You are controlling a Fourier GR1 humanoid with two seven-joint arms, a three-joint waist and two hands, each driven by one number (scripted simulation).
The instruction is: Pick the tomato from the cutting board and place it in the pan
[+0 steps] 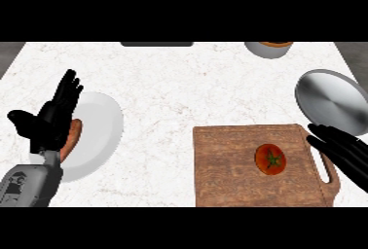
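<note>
A red tomato (270, 159) with a green stem lies on the wooden cutting board (226, 170) at the lower right. My right hand (343, 151) is open just to the right of the tomato, over the board's handle, fingers straight and not touching it. The grey metal pan (332, 99) sits at the right edge, behind the board. My left hand (52, 116) rests open at the left, fingers up, over a white plate.
A white plate (101, 131) at the left holds a sausage (70, 138) partly hidden by my left hand. A pale cup (268, 48) stands at the back right and a dark object (156, 44) at the back centre.
</note>
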